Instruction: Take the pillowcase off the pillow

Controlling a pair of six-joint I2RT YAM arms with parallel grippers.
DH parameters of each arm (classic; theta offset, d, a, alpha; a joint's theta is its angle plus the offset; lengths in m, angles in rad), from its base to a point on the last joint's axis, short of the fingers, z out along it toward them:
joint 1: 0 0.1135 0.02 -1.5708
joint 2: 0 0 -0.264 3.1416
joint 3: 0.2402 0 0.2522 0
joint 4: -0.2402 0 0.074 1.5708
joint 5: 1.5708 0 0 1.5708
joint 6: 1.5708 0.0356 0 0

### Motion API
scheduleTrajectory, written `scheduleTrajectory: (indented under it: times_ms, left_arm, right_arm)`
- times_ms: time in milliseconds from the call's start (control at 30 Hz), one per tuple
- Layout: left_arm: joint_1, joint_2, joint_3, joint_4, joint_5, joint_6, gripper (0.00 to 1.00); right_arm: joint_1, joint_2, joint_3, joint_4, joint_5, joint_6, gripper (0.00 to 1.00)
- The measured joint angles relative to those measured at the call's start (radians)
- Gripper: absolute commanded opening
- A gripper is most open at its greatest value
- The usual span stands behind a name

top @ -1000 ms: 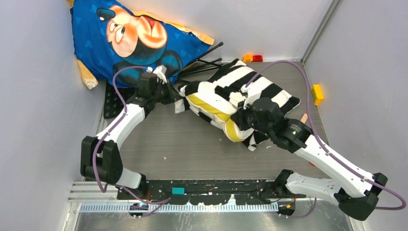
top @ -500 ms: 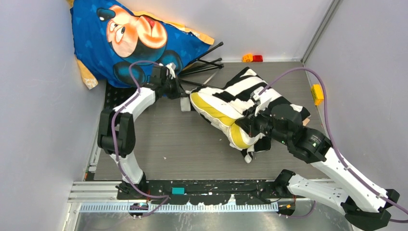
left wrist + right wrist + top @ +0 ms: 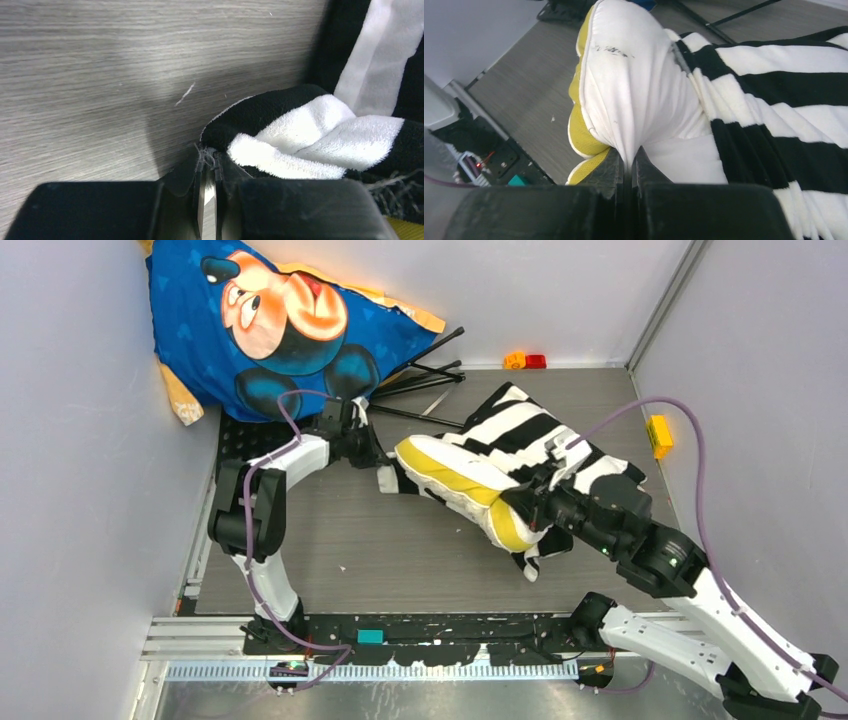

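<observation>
Left jaws were clenched on a corner of the pillowcase (image 3: 300, 130). Frayed hem threads were nipped right between the pads, with the fabric lying on the tabletop (image 3: 100, 75).

Right jaws were clamped on a pinch of the pillow (image 3: 634, 85), taking white ticking only and no stripes.

My read on the split grip: one arm anchors the cover and the other takes the filling, so pulling them apart would slide one off the other. Each side needs just one layer in its grip, and both looked clean.

Where things were: the pillow lay mid-tabletop, angled from left-far to right-near. Its left end was bare, white with yellow edging. The pillowcase was bunched over the right, far half. I'd call it roughly half stripped.

Views:
- Only the left wrist view showed how thin that hold was, corner and threads only, so there's some slip risk.
- The right wrist view showed the plain white face, a dark scuff on it, and where the striped edge sat on the pillow.
- Only the top view showed the overall layout: both arms reaching in from opposite sides, the Mickey Mouse cushion (image 3: 270, 320) in the far left corner, black rods (image 3: 420, 375) beside it, and a yellow block (image 3: 658, 435) at the right wall.
</observation>
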Motion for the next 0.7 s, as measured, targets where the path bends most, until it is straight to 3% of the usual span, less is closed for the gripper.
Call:
scheduleTrajectory:
  times_ms: [67, 167, 200, 267, 367, 500, 633, 700]
  left_arm:
    - [0.001, -0.001, -0.002, 0.000, -0.018, 0.002, 0.35]
    - [0.008, -0.023, 0.008, -0.026, -0.060, 0.016, 0.63]
    - [0.011, -0.035, 0.016, -0.039, -0.072, 0.022, 0.68]
    - [0.019, -0.079, 0.035, -0.071, -0.108, 0.029, 0.74]
    - [0.036, -0.188, 0.041, -0.095, -0.166, 0.025, 0.79]
    - [0.101, -0.405, -0.046, -0.077, -0.187, -0.014, 0.88]
    - [0.148, -0.626, -0.219, -0.063, -0.137, -0.084, 0.89]
    - [0.140, -0.661, -0.280, -0.053, -0.080, -0.113, 0.88]
  right_arm:
    - [0.000, 0.050, 0.002, 0.008, -0.068, 0.011, 0.23]
    - [0.000, 0.193, 0.031, 0.027, -0.222, 0.048, 0.64]
    - [0.000, 0.244, 0.042, 0.043, -0.271, 0.065, 0.74]
    - [0.000, 0.358, 0.068, 0.098, -0.364, 0.106, 0.84]
    - [0.003, 0.500, 0.073, 0.161, -0.401, 0.164, 0.93]
    - [0.000, 0.515, 0.071, 0.151, -0.307, 0.180, 0.93]
    - [-0.003, 0.554, 0.137, 0.106, -0.180, 0.134, 0.94]
    - [-0.005, 0.602, 0.172, 0.096, -0.127, 0.107, 0.95]
